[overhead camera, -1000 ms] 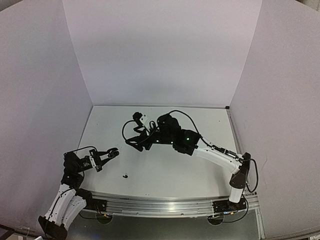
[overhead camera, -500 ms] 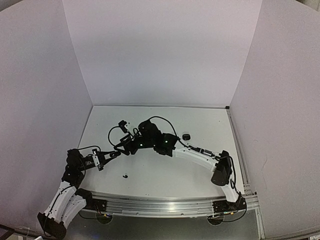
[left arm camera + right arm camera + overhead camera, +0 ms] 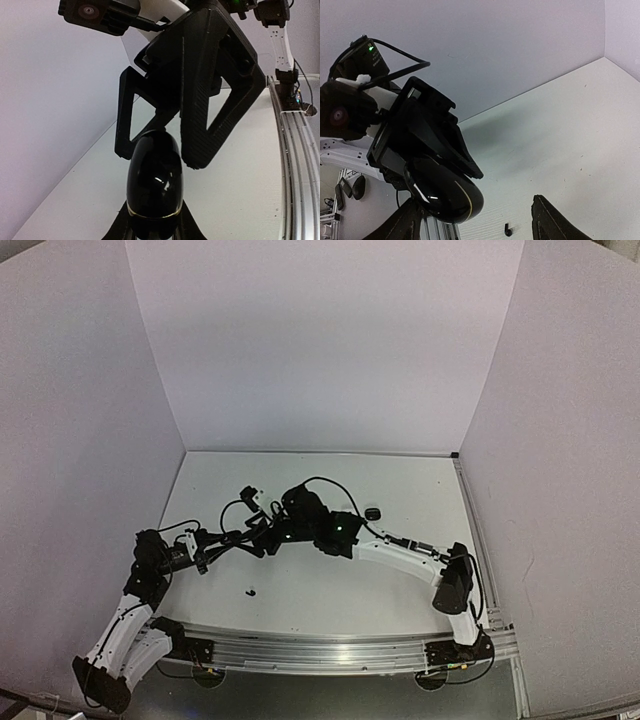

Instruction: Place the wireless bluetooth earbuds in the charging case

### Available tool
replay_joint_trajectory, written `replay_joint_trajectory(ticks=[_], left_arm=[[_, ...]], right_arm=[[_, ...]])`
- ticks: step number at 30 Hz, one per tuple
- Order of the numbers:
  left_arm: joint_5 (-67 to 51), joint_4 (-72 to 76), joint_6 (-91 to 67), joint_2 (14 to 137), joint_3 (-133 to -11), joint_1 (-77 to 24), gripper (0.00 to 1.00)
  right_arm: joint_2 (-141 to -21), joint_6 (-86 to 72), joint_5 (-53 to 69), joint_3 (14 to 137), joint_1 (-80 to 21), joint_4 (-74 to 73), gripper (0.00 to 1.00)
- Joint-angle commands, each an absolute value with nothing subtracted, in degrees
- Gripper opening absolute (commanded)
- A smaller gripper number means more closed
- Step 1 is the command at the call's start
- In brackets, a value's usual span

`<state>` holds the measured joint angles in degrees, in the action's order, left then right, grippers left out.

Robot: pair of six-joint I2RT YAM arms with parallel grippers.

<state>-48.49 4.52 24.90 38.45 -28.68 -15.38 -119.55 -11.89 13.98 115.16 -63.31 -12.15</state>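
We see the left claw [image 3: 155,227] clamped tight on the base of a glossy black charging case [image 3: 154,182]. It holds the case up off the desk [image 3: 400,480], rounded end outward, with a thin seam line showing near the gripped end. The right claw [image 3: 475,212] faces it, jaws spread wide on either side of the case's free end. We cannot tell if they touch it, and nothing is gripped there. One tiny black earbud [image 3: 250,591] lies alone on the desk nearer the front edge, apart from both claws. Further back, just beside the right arm, sits a small dark object [image 3: 373,513], too small for us to identify.
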Motion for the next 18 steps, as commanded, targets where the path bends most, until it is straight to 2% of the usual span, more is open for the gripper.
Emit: replay_joint_trajectory(ticks=[1, 13, 18], left_arm=[[-58.51, 2.67, 18.32, 40.14, -32.92, -15.35, 0.0], [-65.75, 2.76, 13.64, 42.59, -35.22, -15.31, 0.0], [-66.72, 2.45, 14.06, 43.12, -35.66, -15.3, 0.0]], right_arm=[[-113.02, -8.35, 12.85, 113.71, -62.96, -12.1, 0.72], [-116.21, -1.36, 22.96, 115.8, -62.96, -15.23, 0.77], [-117.64, -0.1, 21.91, 117.6, -62.94, -17.49, 0.76]])
